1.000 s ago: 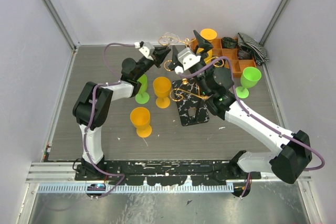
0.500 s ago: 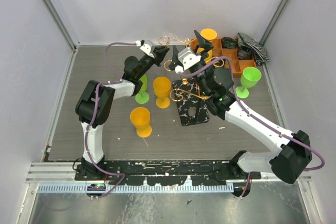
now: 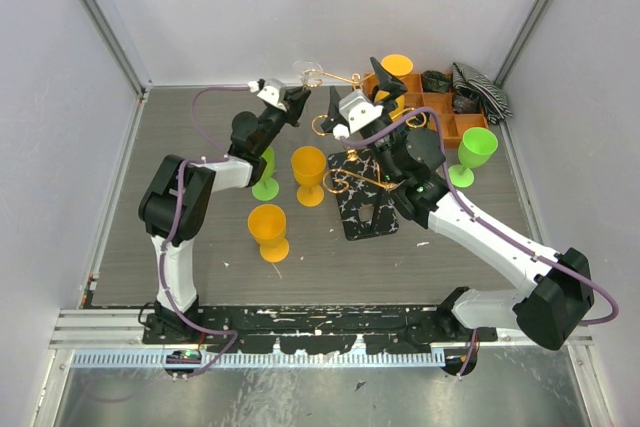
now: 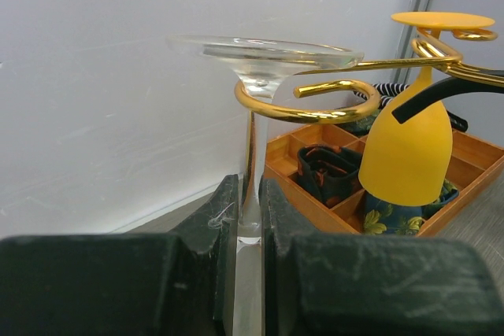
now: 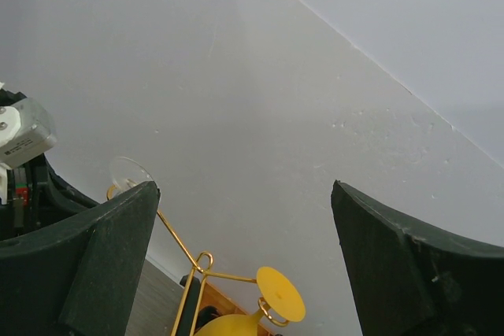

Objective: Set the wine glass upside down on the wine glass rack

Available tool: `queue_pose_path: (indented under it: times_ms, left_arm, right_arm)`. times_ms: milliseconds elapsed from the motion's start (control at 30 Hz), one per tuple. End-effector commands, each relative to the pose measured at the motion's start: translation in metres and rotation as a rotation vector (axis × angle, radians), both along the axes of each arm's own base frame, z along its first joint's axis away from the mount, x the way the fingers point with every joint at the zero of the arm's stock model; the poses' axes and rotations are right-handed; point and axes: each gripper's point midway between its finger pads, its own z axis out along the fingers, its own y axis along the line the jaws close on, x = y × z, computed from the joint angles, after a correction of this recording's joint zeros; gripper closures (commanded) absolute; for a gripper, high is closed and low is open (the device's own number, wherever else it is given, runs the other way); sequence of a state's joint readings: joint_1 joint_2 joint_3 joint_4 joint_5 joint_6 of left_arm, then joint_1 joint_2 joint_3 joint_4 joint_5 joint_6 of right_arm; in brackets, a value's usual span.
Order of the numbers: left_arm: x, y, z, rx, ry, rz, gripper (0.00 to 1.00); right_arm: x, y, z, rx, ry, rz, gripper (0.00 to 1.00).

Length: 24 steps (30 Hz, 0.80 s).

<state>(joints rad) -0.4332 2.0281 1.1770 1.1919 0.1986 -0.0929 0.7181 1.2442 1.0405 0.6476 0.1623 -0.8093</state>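
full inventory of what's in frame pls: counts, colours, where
wine glass: 1, clear, inverted, stem in a rack curl
rack: 1, gold wire, marbled base, table centre
hung goblet: 1, yellow-orange, inverted on rack
orange goblets: 2, upright, left of rack
green goblets: 2, one right, one behind left arm
tray: 1, orange, back right
cloth: 1, striped, by tray
left gripper: shut on glass stem
right gripper: open, raised

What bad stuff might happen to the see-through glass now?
The left end effector pinches the clear wine glass by its thin stem, foot just above a gold curl of the rack. Letting go before the stem sits well inside the curl might drop and break it. A bump might swing the yellow glass hanging beside it. The right end effector, open and close by, might knock the rack.
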Motion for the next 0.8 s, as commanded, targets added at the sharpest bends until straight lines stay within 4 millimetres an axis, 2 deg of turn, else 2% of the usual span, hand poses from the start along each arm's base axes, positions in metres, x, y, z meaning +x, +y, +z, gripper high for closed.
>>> queue_pose_path:
  times_ms: [0, 133, 233, 433, 567, 700, 767]
  left_arm:
    - [-0.008, 0.028, 0.041, -0.032, -0.11, 0.078, 1.0]
    - [-0.016, 0.03, 0.045, -0.019, -0.126, 0.073, 1.0]
    - [-0.021, 0.024, 0.046, -0.003, -0.137, 0.038, 1.0]
    - [-0.031, 0.0, 0.048, 0.028, -0.165, -0.056, 1.0]
    - [-0.039, -0.016, 0.042, 0.062, -0.173, -0.107, 1.0]
    - [-0.039, -0.025, 0.036, 0.085, -0.169, -0.121, 1.0]
    - [-0.036, -0.027, 0.034, 0.086, -0.165, -0.12, 0.86]
  right_arm:
    - [-0.007, -0.008, 0.02, 0.056, -0.046, -0.015, 0.04]
    - [-0.006, -0.01, 0.018, 0.054, -0.041, -0.021, 0.04]
    - [-0.006, -0.01, 0.017, 0.054, -0.038, -0.023, 0.04]
    - [-0.007, -0.011, 0.016, 0.057, -0.034, -0.025, 0.04]
    - [-0.006, -0.012, 0.013, 0.057, -0.029, -0.028, 0.04]
    - [-0.006, -0.011, 0.011, 0.054, -0.026, -0.028, 0.04]
    - [-0.005, -0.011, 0.011, 0.053, -0.026, -0.028, 0.03]
